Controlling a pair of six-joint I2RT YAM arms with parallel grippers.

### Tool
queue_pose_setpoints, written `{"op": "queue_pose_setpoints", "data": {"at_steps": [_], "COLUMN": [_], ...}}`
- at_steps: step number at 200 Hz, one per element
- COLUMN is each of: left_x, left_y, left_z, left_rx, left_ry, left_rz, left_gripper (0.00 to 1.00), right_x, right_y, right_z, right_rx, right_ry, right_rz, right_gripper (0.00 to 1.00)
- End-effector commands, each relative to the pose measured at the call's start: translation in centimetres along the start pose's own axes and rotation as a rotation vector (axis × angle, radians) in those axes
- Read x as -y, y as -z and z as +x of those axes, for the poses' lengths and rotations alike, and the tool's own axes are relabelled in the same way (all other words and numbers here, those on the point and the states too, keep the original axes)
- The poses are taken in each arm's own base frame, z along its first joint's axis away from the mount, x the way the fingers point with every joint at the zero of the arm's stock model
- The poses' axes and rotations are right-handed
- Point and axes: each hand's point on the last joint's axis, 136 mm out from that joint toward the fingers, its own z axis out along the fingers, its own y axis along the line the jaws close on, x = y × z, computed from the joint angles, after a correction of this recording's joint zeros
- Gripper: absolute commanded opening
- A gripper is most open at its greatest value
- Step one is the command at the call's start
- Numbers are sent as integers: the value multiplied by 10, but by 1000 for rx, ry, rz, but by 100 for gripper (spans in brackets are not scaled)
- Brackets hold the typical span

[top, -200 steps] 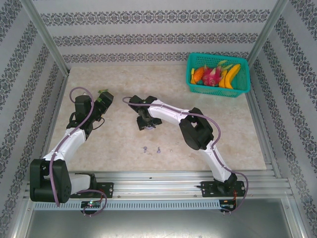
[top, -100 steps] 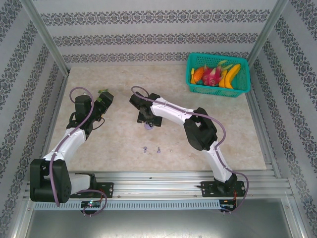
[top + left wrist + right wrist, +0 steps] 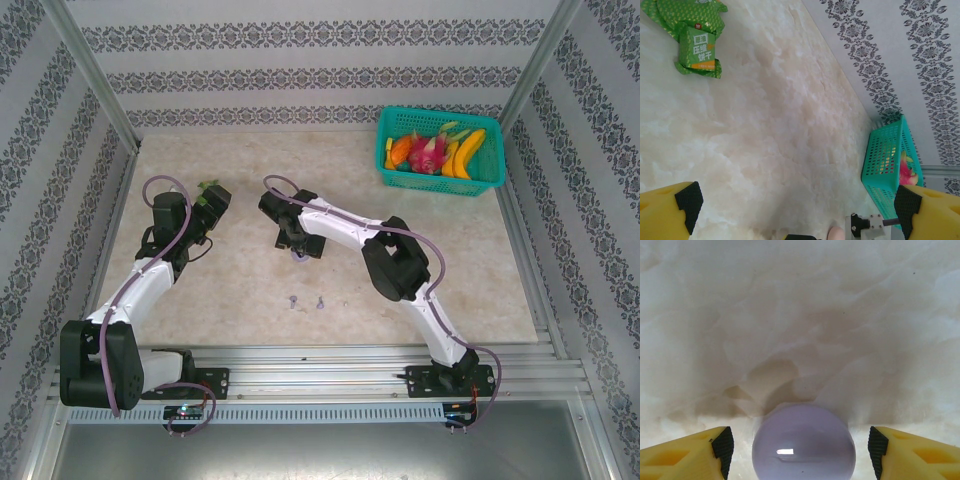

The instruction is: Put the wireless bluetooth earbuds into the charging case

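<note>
Two tiny purple stemmed earbuds (image 3: 292,301) by near edge of pale marble table (image 3: 230,290): light, slick (pinch stems). Right gripper (image 3: 800,447) open astride glossy lilac round case (image 3: 804,437), not touching; left gripper (image 3: 797,202) spread wide.

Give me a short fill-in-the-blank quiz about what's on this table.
1. The round case framed by the right end effector is ____ in colour.
2. The teal basket holds ____.
3. The packets on the table are ____ in colour.
Missing words: purple; fruit; green.
</note>
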Motion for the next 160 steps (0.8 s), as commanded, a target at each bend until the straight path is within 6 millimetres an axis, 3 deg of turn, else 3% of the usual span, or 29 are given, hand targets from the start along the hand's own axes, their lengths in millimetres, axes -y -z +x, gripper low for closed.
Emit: {"op": "queue_pose_setpoints", "data": {"at_steps": [1,86,160], "left_x": [7,7,5], "left_y": [0,-1,-2], "left_z": [-1,0,0], "left_rx": [10,9,7], "left_ry": [3,4,4], "left_rz": [25,25,22], "left_gripper": [100,100,100], "right_x": [1,3,19], "right_y": [-5,-13,-22], "right_z": [7,19,16], "right_rx": [-7,-13,-7], "right_ry": [53,118,81], "right_rz": [31,57,104], "right_gripper": [72,68,67]}}
